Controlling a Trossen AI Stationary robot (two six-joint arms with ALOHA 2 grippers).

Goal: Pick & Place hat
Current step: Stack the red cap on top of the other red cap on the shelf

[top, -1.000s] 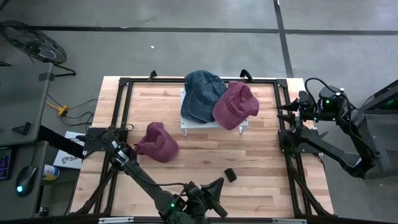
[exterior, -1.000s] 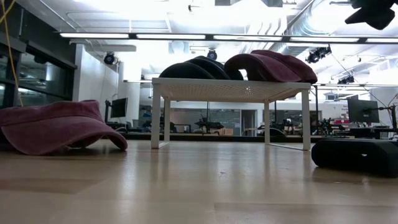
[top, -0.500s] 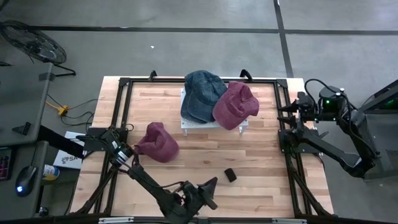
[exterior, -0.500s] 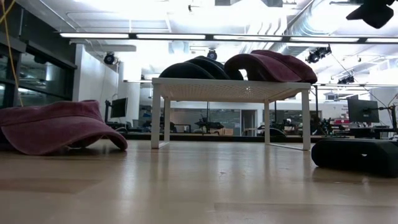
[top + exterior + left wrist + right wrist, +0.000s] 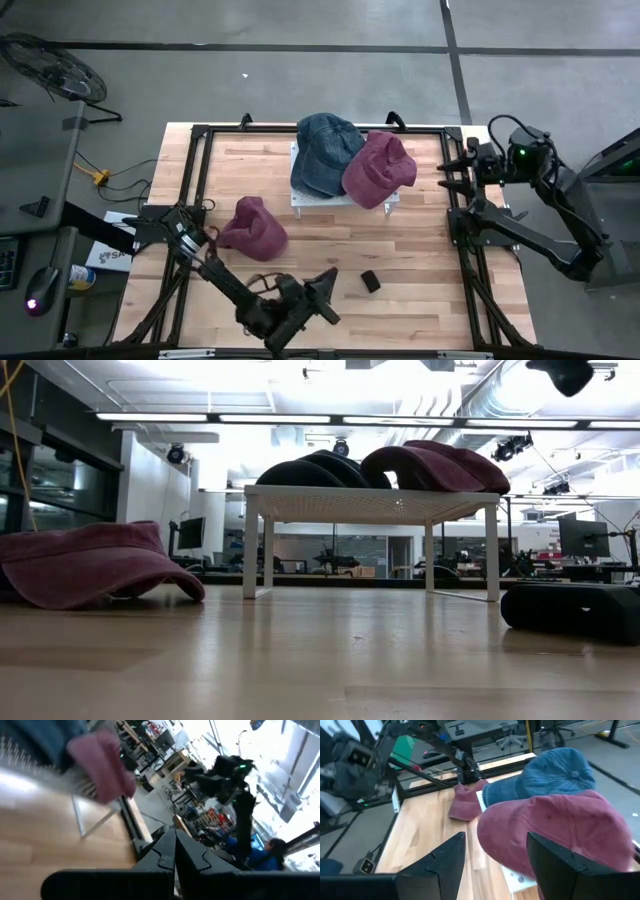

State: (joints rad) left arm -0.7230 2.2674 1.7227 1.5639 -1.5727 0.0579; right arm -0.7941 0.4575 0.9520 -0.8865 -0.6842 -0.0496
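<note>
Counter [image 5: 300, 255]: pale wooden top inside a black frame, seen whole in the high view.
Rack [image 5: 310, 203]: small white stand at the far middle of the counter, carrying two caps.
Blue cap [image 5: 325, 150]: lies on the rack's left part, overhanging its far edge.
Maroon cap on rack [image 5: 378, 168]: just beside the blue cap and touching it, draped over the rack's right end (in the right wrist view it fills the foreground).
Maroon hat on counter [image 5: 252, 228]: rests on the wood left of the rack, apart from it, near the base of the left arm.
Small black object [image 5: 370, 282]: lies alone on the wood in front of the rack, toward the near edge.
Left hand [image 5: 325, 283]: raised over the near edge of the counter, fingers [image 5: 165, 851] pressed together on nothing, well apart from every hat.
Right hand [image 5: 492, 855]: raised at the right rim of the counter, level with the rack, fingers spread apart and empty, pointing toward the maroon cap on rack.
Low view: the maroon hat on counter sits at the left, the rack with both caps stands in the middle.
</note>
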